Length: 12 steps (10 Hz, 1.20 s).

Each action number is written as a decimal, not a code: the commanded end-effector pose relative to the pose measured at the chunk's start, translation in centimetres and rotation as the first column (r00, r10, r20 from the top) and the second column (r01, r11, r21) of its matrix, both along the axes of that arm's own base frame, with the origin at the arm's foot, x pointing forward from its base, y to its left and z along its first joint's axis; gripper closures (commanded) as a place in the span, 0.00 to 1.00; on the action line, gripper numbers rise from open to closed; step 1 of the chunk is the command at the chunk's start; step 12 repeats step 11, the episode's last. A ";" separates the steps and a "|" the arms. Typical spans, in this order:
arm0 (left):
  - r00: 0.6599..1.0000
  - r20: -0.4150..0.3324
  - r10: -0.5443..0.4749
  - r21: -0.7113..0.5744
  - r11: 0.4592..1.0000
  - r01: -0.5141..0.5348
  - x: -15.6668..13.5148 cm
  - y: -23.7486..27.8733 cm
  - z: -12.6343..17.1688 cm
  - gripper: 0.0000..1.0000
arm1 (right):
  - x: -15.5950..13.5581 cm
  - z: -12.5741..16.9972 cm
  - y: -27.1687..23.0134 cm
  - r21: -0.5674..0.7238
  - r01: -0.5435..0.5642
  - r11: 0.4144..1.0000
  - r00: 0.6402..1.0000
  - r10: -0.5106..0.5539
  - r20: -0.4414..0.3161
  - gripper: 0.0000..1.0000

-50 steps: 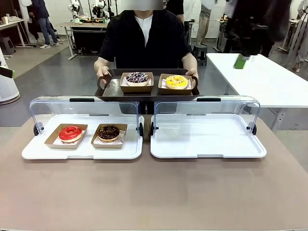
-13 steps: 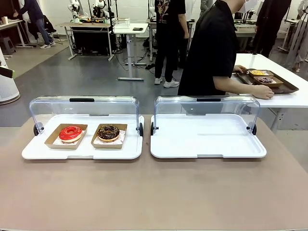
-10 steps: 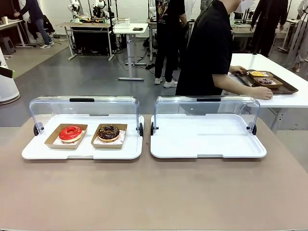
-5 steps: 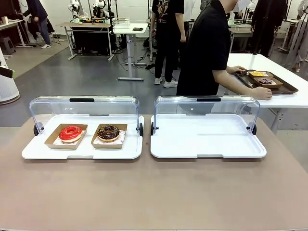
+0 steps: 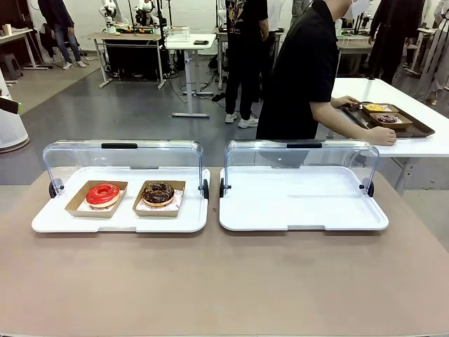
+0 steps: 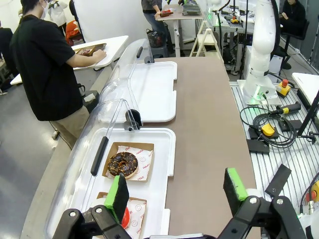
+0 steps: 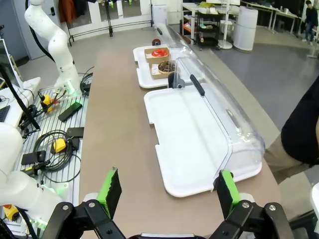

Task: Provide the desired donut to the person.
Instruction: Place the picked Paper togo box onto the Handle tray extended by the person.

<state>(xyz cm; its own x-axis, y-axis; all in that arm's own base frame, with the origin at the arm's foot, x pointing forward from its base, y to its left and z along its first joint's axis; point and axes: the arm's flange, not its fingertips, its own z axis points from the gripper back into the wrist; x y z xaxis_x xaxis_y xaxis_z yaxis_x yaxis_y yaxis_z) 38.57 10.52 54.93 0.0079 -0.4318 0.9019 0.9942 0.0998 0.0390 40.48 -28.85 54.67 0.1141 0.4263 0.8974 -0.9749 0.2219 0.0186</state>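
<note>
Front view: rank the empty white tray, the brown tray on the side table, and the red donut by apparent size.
1. Empty white tray.
2. Brown tray, though it sits farther back, so its true size is unsure.
3. Red donut.

A grey polished floor (image 5: 140,105) stretches behind the brown table (image 5: 224,281), with white workbenches (image 5: 193,42) along the far side of the room. A white side table (image 5: 421,133) stands at right; cables (image 6: 269,124) lie beside the table.
</note>
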 end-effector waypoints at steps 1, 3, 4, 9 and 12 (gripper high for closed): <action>1.000 0.004 -0.003 -0.014 1.000 0.003 -0.1 -0.1 0.2 0.00 | 0.1 -0.1 0.0 -0.002 0.005 1.000 1.000 -0.005 0.001 0.00; 1.000 0.004 -0.003 -0.014 1.000 0.003 -0.1 -0.1 0.2 0.00 | 0.1 -0.1 0.0 -0.002 0.005 1.000 1.000 -0.005 0.001 0.00; 1.000 0.004 -0.003 -0.014 1.000 0.003 -0.1 -0.1 0.2 0.00 | 0.1 -0.1 0.0 -0.002 0.005 1.000 1.000 -0.005 0.001 0.00; 1.000 0.004 -0.003 -0.014 1.000 0.003 -0.1 -0.1 0.2 0.00 | 0.1 -0.1 0.0 -0.002 0.005 1.000 1.000 -0.005 0.001 0.00; 1.000 0.004 -0.003 -0.014 1.000 0.003 -0.1 -0.1 0.2 0.00 | 0.1 -0.1 0.0 -0.002 0.005 1.000 1.000 -0.005 0.001 0.00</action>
